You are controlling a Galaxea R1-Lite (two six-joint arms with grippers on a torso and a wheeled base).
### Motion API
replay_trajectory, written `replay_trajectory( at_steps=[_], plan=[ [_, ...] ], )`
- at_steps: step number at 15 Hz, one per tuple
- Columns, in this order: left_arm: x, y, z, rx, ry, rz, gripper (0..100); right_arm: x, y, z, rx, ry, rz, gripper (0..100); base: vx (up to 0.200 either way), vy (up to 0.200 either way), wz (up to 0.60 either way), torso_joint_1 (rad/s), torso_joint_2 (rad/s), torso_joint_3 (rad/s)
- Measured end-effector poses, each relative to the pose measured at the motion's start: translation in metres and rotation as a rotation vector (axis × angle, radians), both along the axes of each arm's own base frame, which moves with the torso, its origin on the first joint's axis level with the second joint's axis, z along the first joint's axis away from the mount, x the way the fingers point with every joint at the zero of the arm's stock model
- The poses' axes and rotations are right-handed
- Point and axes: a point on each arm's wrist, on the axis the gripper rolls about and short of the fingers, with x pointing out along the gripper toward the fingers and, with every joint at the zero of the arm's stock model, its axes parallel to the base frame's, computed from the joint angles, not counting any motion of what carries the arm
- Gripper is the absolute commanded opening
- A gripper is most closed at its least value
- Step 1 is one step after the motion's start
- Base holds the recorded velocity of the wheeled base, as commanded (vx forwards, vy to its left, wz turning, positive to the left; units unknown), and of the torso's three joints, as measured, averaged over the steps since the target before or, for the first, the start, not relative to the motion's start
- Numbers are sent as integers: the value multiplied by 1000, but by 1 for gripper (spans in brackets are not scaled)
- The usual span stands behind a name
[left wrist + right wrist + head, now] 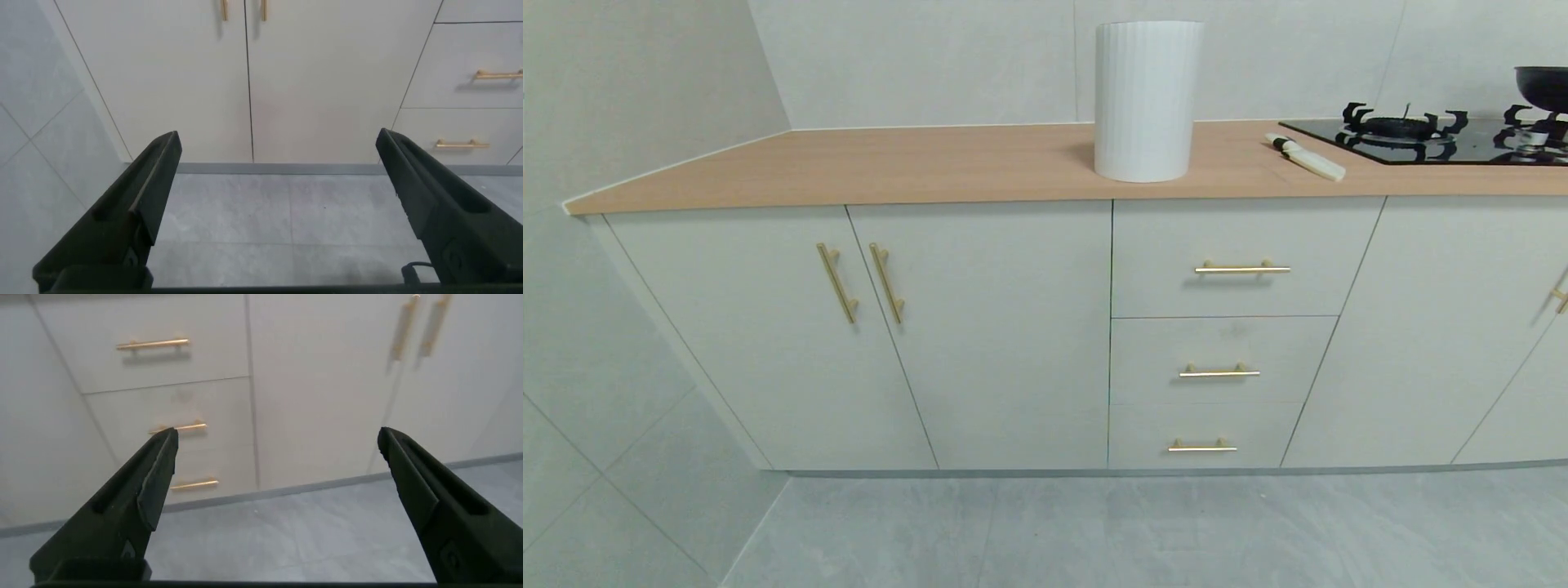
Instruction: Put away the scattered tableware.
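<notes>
A pale knife-like utensil (1305, 157) with a dark band lies on the wooden countertop (890, 163), just left of the stove. A tall white ribbed cylinder container (1147, 100) stands on the counter to its left. My left gripper (278, 151) is open, held low over the grey floor and facing the cabinet doors. My right gripper (278, 445) is also open with nothing between its fingers, held low in front of the drawer stack (163, 400).
A black gas hob (1437, 135) with a dark pan (1543, 86) sits at the counter's right end. Below are two cabinet doors with gold handles (862, 282) and three drawers (1225, 327). Walls close in on the left; grey tiled floor lies in front.
</notes>
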Motion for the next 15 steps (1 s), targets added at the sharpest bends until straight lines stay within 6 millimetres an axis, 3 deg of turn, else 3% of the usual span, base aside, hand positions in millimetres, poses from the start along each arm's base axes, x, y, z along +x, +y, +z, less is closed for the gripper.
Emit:
replay_trajectory(
  at_steps=[4,12,15],
  plan=[
    [0,0,0,0,0,0,100,-6,5,-24,-27,-39,25,100,0,0,0,0,0,0],
    [0,0,0,0,1,0,100,29,10,-84,-55,-25,231,100,0,0,0,0,0,0],
    [0,0,0,0,0,0,100,30,10,-93,-53,37,234,100,0,0,0,0,0,0]
  ],
)
